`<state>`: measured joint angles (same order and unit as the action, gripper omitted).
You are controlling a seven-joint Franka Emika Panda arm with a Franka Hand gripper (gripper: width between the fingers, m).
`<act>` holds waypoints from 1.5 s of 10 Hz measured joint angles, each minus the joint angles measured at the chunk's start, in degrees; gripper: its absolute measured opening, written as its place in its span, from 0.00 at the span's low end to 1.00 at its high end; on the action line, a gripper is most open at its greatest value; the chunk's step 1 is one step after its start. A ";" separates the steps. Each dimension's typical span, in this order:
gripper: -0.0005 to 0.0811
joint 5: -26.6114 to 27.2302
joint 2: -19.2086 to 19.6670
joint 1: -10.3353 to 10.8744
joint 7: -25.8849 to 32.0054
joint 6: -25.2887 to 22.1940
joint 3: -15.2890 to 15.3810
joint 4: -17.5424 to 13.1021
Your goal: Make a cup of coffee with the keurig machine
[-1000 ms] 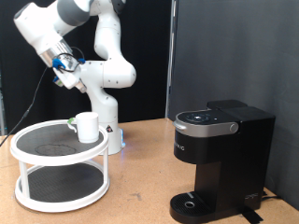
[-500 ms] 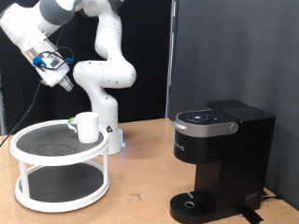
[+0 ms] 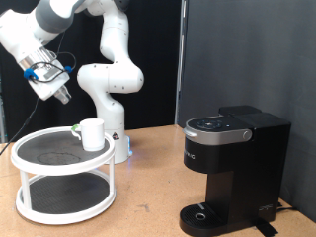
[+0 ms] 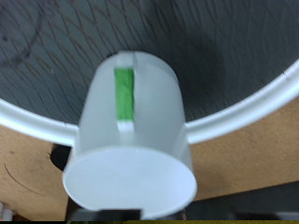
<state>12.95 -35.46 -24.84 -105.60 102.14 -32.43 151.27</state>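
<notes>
The cup [image 3: 92, 133] is a small white mug standing on the top shelf of a white round rack [image 3: 59, 171] at the exterior view's left. In the wrist view the cup [image 4: 131, 131] fills the middle, seen from its side, with a green strip along its handle. The keurig machine [image 3: 232, 168] stands at the exterior view's right, black, lid down, nothing on its drip base [image 3: 202, 215]. My gripper [image 3: 57, 92] hangs high at the exterior view's upper left, above and left of the cup, apart from it. Its fingertips show blurred at the wrist view's bottom edge.
The rack has two dark mesh shelves; its white rim [image 4: 252, 107] curves behind the cup. The arm's white base [image 3: 109, 89] stands behind the rack. Brown tabletop [image 3: 148, 188] lies between rack and machine. A black curtain hangs behind.
The arm has swung towards the exterior view's left and a little lower, carrying my gripper from a little right of the rack's middle to above its middle. Cup and machine have not moved.
</notes>
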 joint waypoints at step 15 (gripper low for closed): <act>0.91 2.47 4.15 3.99 2.19 13.38 0.25 8.69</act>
<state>15.42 -31.31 -20.85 -103.41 115.52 -32.18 159.96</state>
